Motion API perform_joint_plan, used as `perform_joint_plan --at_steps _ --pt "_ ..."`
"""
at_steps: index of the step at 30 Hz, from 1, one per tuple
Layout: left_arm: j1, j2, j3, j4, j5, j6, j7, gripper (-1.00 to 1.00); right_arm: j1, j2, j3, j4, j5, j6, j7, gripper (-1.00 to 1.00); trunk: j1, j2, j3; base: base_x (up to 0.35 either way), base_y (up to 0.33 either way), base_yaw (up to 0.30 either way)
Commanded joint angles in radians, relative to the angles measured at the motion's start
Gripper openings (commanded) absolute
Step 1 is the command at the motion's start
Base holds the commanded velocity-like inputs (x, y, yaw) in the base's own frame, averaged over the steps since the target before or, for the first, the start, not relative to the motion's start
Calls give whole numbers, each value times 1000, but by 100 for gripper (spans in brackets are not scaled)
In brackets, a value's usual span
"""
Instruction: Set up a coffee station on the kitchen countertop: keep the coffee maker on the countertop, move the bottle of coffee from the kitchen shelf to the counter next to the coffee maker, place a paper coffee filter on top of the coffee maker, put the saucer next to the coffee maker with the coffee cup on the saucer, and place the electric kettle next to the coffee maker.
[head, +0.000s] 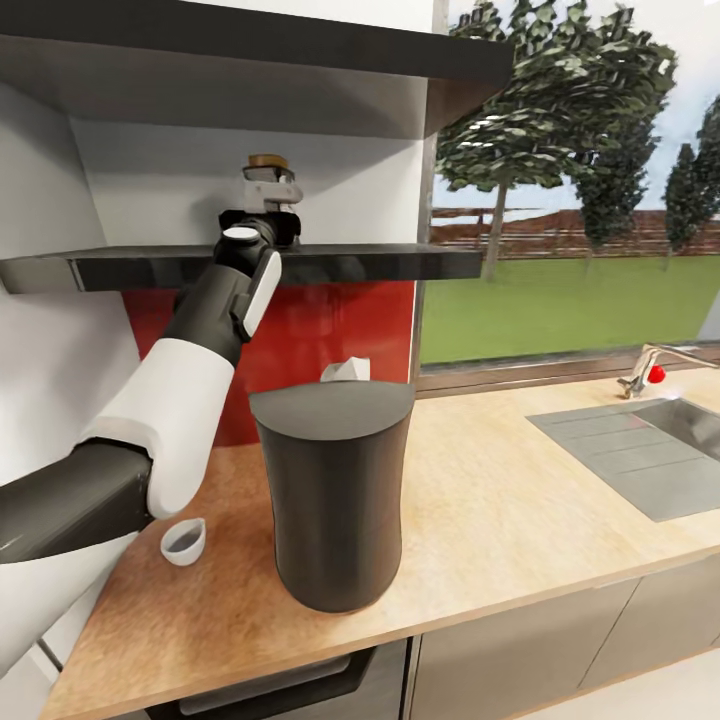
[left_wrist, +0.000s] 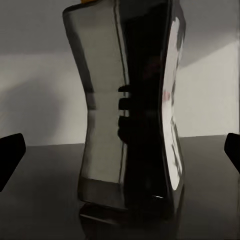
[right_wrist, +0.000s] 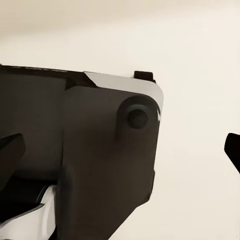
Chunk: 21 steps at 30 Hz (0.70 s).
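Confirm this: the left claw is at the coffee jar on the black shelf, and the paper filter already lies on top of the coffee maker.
Not quite. The head view shows the paper filter behind the coffee maker, whose top is bare. The left claw is indeed at the coffee jar on the black shelf.

Coffee maker (head: 335, 490): dark-grey waisted drum, upright on tan bench (head: 520, 510), near front edge. Bottle of coffee (left_wrist: 130, 115): dark waisted jar, gold-brown lid, upright on black kitchen shelf (head: 380, 262). Paper coffee filter (head: 346, 371): pale wedge behind drum. Coffee cup (head: 184, 541): white, upright, left of drum.
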Motion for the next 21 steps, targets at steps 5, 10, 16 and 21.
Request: perform_joint_plan --at_steps 5,10,16,21 --pt "3 -1 -10 2 -7 29 0 100 0 4 9 -1 -9 -3 1 100 0 -1 -1 0 0 0" --pt "-6 -1 -14 8 -15 48 -3 100 0 6 11 -1 -8 -9 2 100 0 -1 -1 0 0 0" --pt "-29 0 -13 35 -6 75 -10 100 0 7 11 -1 -8 -10 2 100 0 -1 -1 0 0 0" --pt "-57 3 -6 63 13 103 -14 100 0 6 13 -1 -8 -10 2 100 0 -1 -1 0 0 0"
